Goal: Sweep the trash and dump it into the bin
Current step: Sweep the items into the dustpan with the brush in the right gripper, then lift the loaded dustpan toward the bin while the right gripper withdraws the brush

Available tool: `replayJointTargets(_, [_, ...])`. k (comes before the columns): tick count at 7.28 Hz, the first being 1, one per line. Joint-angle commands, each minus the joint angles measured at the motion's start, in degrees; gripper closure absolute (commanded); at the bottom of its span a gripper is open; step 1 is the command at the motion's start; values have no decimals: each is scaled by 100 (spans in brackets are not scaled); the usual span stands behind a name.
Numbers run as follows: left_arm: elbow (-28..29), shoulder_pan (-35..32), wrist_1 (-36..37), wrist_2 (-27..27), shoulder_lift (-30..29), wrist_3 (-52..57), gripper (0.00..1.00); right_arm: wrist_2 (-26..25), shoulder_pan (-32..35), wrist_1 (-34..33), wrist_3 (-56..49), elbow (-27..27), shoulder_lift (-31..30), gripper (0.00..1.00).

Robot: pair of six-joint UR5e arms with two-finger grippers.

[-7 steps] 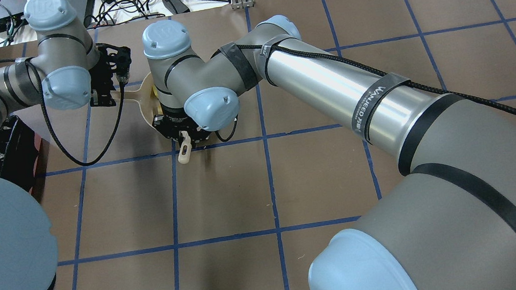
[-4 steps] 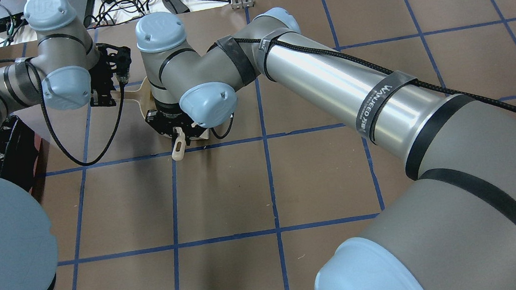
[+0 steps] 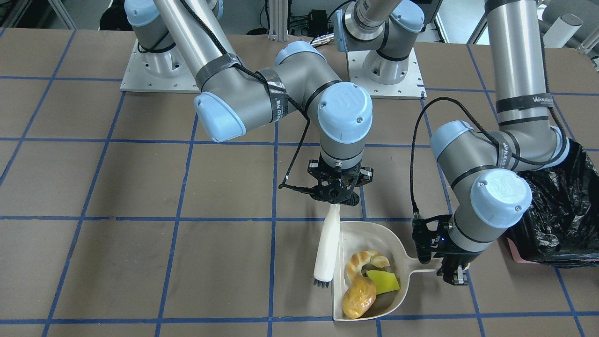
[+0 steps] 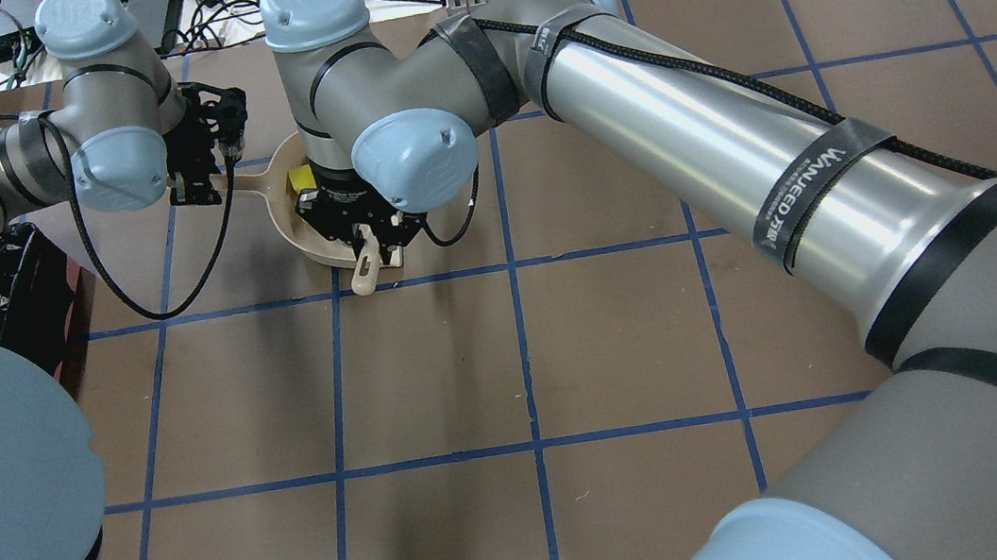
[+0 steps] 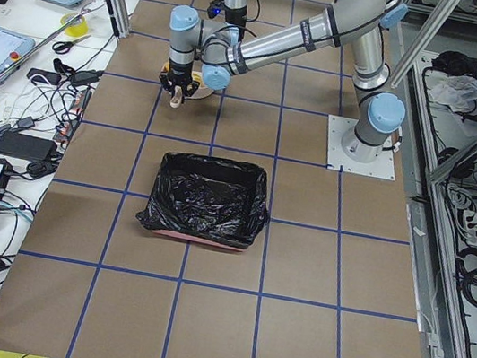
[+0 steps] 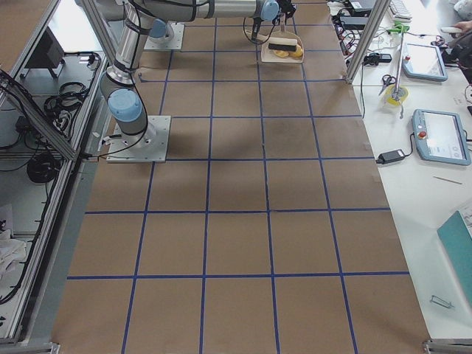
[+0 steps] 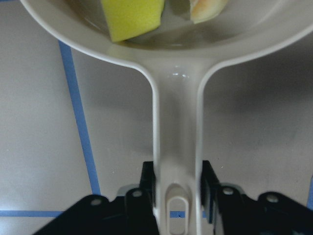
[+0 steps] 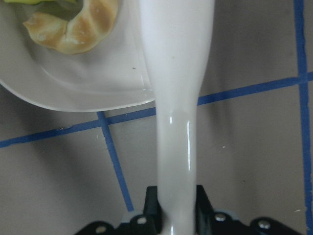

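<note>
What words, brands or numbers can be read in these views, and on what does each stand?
"WANJEED": right-arm strap, followed by marks too small to read.
"WANJEED": left-arm strap.
"UR": logo on a blue joint cap; the other caps carry the same logo.
Elbow strap: the white print is too small to read.
Tablet: the screen and labels are too small to read.

Seen from the front-facing camera, the dustpan sits on the counter. In it, the bread piece lies at 12 o'clock, the wedge at 3 and the potato at 6, all close together. The brush is just beside the dustpan at its 9 o'clock. The bin stands near at its 3 o'clock.
</note>
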Motion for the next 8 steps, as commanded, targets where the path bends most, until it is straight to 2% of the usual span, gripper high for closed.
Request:
replayJointTargets(1, [-13, 153, -240, -578, 137, -4, 100, -453, -347, 574, -246, 27, -262, 100])
replayJointTargets(3, [-39, 451, -329, -1218, 339, 31, 100, -664, -1179, 1399, -1481, 158, -858, 100])
replayJointTargets(4, [-13, 714, -625, -1753, 444, 57, 100, -770, -1637, 1421, -2096, 481, -1183, 100])
replayJointTargets(5, [22, 925, -1011, -2281, 593, 92, 100, -797, -2111, 1308, -2781, 824, -1448, 100])
replayJointTargets(6, [49, 1058, -1346, -2364, 769, 110, 100, -867, -2621, 1246, -3406, 1131, -1676, 100])
replayJointTargets(7, [171, 1129, -1584, -2374, 927, 206, 100, -1216, -3087, 1045, -3917, 1369, -1687, 100])
replayJointTargets(8, [355, 1286, -2117, -2539, 1111, 425, 100, -1655, -3588, 529, -4748, 1703, -1679, 100])
